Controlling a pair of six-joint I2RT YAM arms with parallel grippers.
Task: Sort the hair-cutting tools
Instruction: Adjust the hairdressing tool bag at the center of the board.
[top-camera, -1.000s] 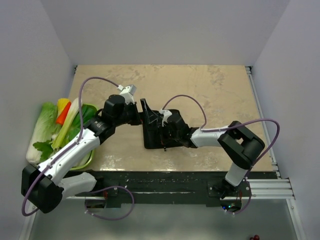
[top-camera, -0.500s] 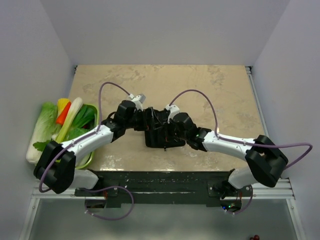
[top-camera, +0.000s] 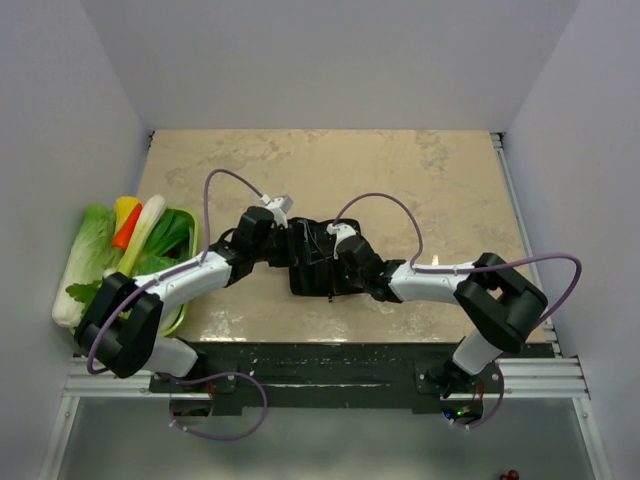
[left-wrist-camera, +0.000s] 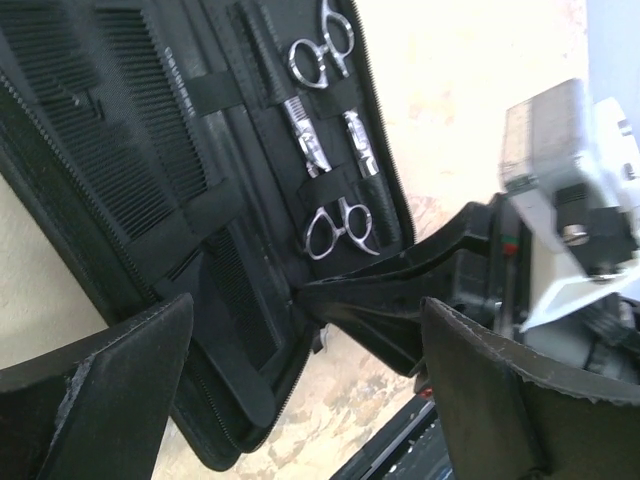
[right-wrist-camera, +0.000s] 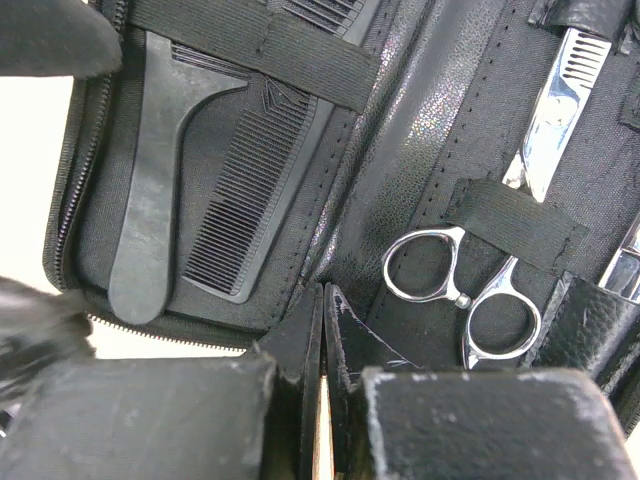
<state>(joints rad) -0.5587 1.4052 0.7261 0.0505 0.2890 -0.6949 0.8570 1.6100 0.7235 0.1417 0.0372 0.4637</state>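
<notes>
A black case (top-camera: 310, 282) lies open and flat mid-table. Strapped inside are silver scissors (left-wrist-camera: 340, 228), a second pair (left-wrist-camera: 322, 55) and black combs (left-wrist-camera: 150, 110). The right wrist view shows a comb (right-wrist-camera: 215, 205) on the left panel and scissors (right-wrist-camera: 465, 290) on the right one. My right gripper (right-wrist-camera: 325, 295) is shut with nothing between its fingers, its tips resting on the case's middle fold. It also shows in the left wrist view as dark fingers (left-wrist-camera: 385, 290). My left gripper (left-wrist-camera: 305, 320) hangs open above the case's near end, holding nothing.
A green basket (top-camera: 182, 312) of vegetables stands at the table's left edge. Grey walls close in the left, back and right. The arms' black base rail (top-camera: 330, 360) runs along the front edge. Both arms meet over the case.
The case flap that stood raised now lies flat. My left gripper has moved down, over the case. The right arm's elbow swung out and back while its gripper stayed on the case.
</notes>
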